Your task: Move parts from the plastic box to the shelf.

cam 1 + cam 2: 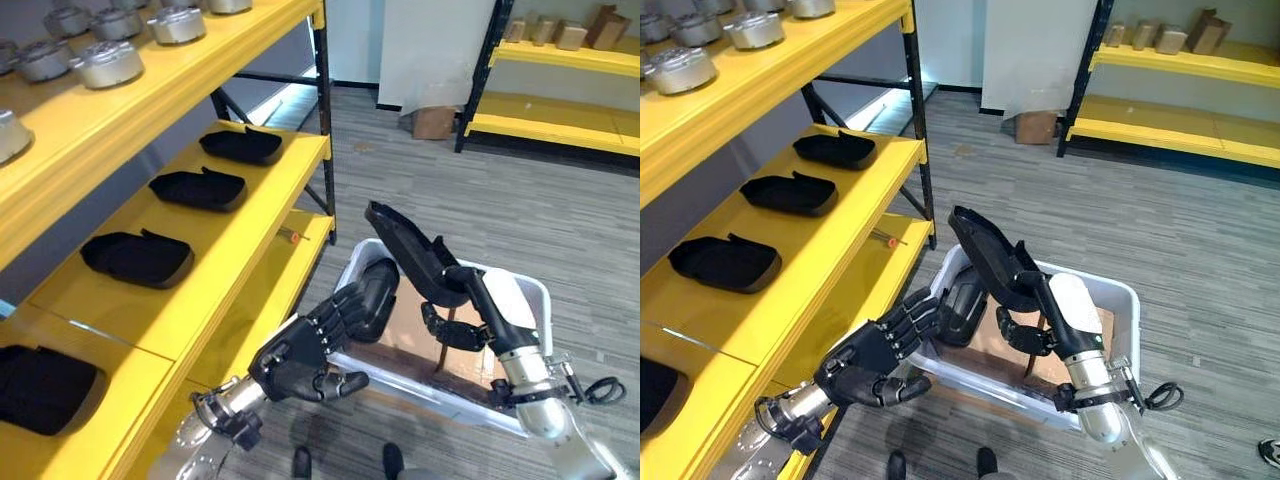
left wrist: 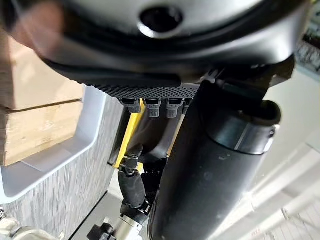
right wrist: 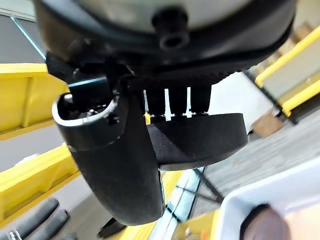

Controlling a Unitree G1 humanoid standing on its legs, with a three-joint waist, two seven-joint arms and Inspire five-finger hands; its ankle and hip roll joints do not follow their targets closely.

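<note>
The right hand [image 1: 462,318] has its fingers and thumb curled round a black part [image 1: 412,252], held tilted in the air above the white plastic box [image 1: 535,300] on the floor. A second black part [image 1: 372,296] leans against the box's left wall, and brown cardboard [image 1: 415,335] lines its bottom. The left hand [image 1: 300,355] hangs at the box's near left corner with fingers spread open, gripping nothing. Just left stands the yellow shelf [image 1: 245,225]; its middle level carries black parts in a row toward the back edge, while round metal pieces [image 1: 108,62] sit on the top level. A red-tipped small object [image 1: 288,236] lies on the lower level, beside the shelf's black post [image 1: 324,120].
</note>
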